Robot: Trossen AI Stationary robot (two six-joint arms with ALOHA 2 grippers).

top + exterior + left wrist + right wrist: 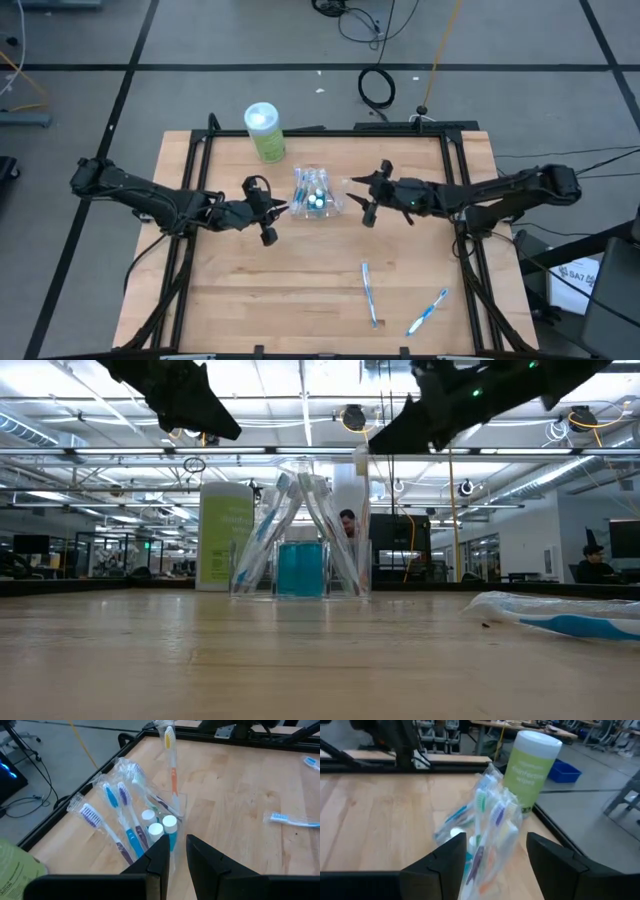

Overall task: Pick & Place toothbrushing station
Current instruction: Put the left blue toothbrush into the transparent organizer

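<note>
Look at the cup [318, 196] in the middle of the table [250, 290]; it is clear and stands upright, and it is full of wrapped toothbrushes [127, 815] that lean out of its top, with some small white caps [161, 822] among them. Your left gripper [277, 211] is just beside the cup on its left, well above the rim, and its two fingers [156, 862] are close together with only a thin gap; they do not pinch the cup's wall. Your right gripper [358, 197] is just to the right of the cup, and its fingers [442, 862] are spread wide, holding nothing, with the brushes between and beyond them. A green tub of wipes [265, 131] stands behind the cup, near the table's far edge. Two more toothbrushes lie flat well in front of the cup, to its right: one brush [369, 293] nearer the cup and a blue brush [427, 311] farther to the right.
</note>
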